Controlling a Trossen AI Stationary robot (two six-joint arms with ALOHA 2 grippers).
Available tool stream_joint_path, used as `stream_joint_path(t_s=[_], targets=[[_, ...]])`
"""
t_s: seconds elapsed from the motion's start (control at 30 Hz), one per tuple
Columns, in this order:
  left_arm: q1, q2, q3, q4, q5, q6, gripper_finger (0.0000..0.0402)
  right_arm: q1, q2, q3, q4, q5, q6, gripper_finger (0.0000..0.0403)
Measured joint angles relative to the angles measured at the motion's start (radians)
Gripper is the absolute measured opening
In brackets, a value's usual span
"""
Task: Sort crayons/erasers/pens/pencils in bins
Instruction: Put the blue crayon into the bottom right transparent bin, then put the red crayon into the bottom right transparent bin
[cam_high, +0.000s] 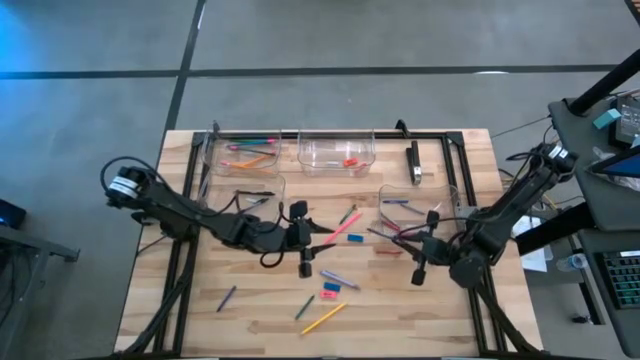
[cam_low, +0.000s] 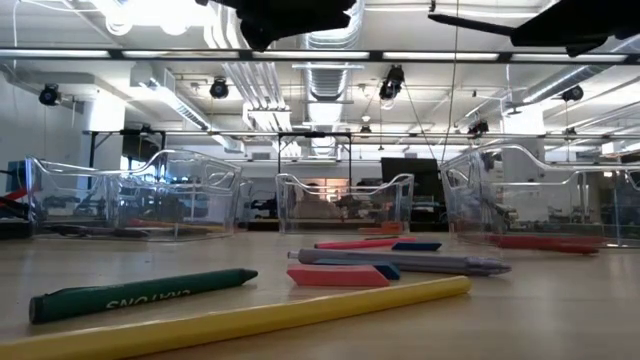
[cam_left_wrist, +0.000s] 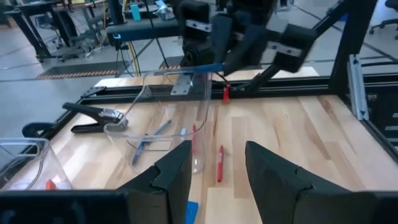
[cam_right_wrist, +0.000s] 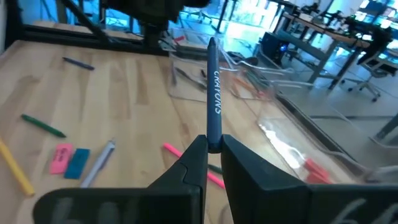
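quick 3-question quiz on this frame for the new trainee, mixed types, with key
1. True or false: the right gripper is shut on a blue crayon.
2. Which bin holds a red-orange eraser?
A. the back middle bin
B. the back left bin
C. the bin by the right arm
3. Fill in: the left gripper is ____ and holds nothing.

Key:
1. True; the right wrist view shows the crayon standing up from the closed fingertips.
2. A
3. open; its fingers stand apart above the table, with a red crayon lying beyond them.
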Motion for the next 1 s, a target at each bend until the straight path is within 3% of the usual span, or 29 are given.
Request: stream_joint_path(t_s=[0.2, 0.3, 0.4, 0.57, 0.7, 0.8, 1.0], targets=[[0.008, 0.011, 0.014, 0.001, 0.001, 0.000, 0.0134, 0.000, 0.048, 0.032, -0.007, -0.014, -0.014, 0.0031], [0.007, 0.010, 0.014, -0.001, 0.003, 0.000, 0.0134, 0.000, 0.037, 0.038, -0.064, 0.029, 0.047, 0.0031], [0.007, 0.009, 0.013, -0.001, 0.003, 0.000, 0.0134, -0.001, 0.000, 0.045, -0.217, 0.064, 0.177, 0.0031], [0.007, 0.008, 0.012, -0.002, 0.003, 0.000, 0.0134, -0.003, -0.063, 0.051, -0.623, 0.059, 0.553, 0.0031], [0.007, 0.008, 0.012, -0.002, 0.003, 0.000, 0.0134, -0.003, -0.078, 0.041, -0.914, -0.029, 0.870, 0.0031], [0.007, 0.008, 0.012, -0.002, 0.004, 0.000, 0.0134, -0.003, -0.074, 0.026, -0.982, -0.108, 0.976, 0.0036], [0.007, 0.007, 0.012, -0.002, 0.004, 0.000, 0.0134, -0.003, -0.059, 0.017, -0.976, -0.152, 0.987, 0.0083]])
